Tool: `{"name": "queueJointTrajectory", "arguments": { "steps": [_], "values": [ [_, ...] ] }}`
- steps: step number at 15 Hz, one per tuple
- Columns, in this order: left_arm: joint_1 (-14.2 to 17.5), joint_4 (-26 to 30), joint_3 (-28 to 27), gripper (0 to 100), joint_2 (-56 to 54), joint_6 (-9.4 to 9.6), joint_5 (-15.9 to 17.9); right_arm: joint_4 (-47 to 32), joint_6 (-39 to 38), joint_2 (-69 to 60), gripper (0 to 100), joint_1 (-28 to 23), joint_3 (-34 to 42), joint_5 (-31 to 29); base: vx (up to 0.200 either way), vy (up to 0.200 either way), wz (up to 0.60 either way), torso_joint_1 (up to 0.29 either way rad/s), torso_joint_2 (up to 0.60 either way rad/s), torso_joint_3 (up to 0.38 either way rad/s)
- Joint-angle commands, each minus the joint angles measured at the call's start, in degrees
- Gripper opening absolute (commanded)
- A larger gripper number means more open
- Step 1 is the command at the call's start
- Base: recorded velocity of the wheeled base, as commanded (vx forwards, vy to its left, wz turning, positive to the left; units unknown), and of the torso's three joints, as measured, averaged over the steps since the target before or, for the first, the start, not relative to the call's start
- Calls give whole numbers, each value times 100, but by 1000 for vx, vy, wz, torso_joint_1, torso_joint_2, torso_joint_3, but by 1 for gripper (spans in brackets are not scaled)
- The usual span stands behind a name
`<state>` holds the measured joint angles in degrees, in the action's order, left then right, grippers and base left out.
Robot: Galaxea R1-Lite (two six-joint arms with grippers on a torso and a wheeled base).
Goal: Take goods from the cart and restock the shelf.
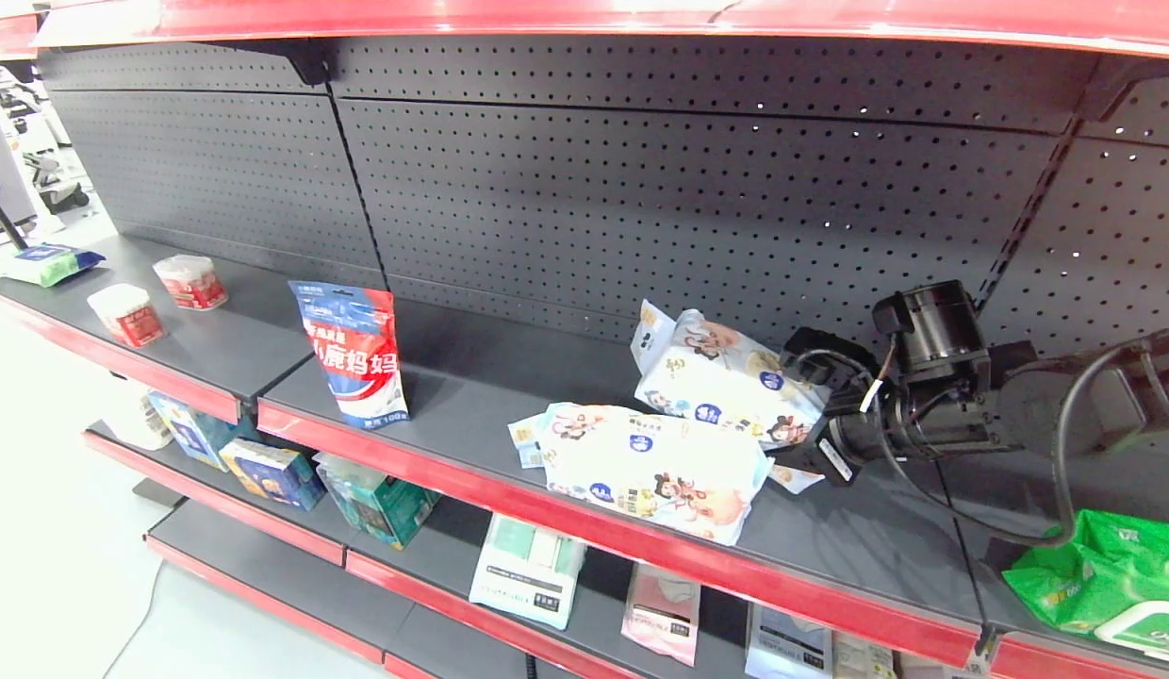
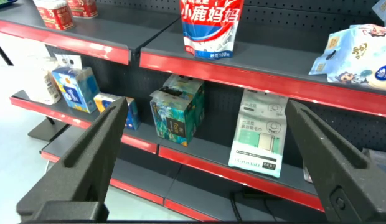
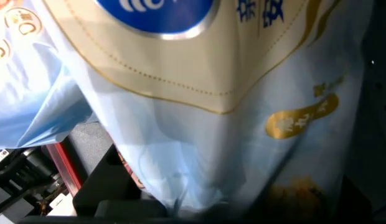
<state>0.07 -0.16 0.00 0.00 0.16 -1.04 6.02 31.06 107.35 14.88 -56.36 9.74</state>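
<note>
Two white wipes packs with cartoon print lie on the middle shelf (image 1: 509, 377). The nearer pack (image 1: 655, 467) rests at the red front edge. The farther pack (image 1: 726, 377) leans partly on it, and its pale plastic (image 3: 199, 124) sits right before the right wrist camera. My right gripper (image 1: 797, 405) comes in from the right at this farther pack's end. It is partly closed, and the pack's edge is pinched between its fingers (image 3: 180, 208). My left gripper (image 2: 205, 109) hangs low in front of the lower shelves, open with nothing between its fingers.
A red and blue pouch (image 1: 353, 354) stands upright left of the packs. Two small tubs (image 1: 124, 313) sit farther left, beside a blue-green pack (image 1: 52, 262). A green pack (image 1: 1103, 571) lies at the right end. Boxes (image 2: 176, 111) and bags (image 2: 260, 127) line the lower shelves.
</note>
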Motion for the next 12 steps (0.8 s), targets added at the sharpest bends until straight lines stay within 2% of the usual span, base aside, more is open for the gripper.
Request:
{"name": "queueJointTrajectory", "arguments": {
  "steps": [1,12],
  "values": [
    [1,-2,0,100,0,2,-2,-5,-4,-39,0,6,63,2,0,0,0,0,0,0],
    [1,-2,0,100,0,2,-2,4,-12,-83,0,6,186,10,0,0,0,0,0,0]
  ]
}}
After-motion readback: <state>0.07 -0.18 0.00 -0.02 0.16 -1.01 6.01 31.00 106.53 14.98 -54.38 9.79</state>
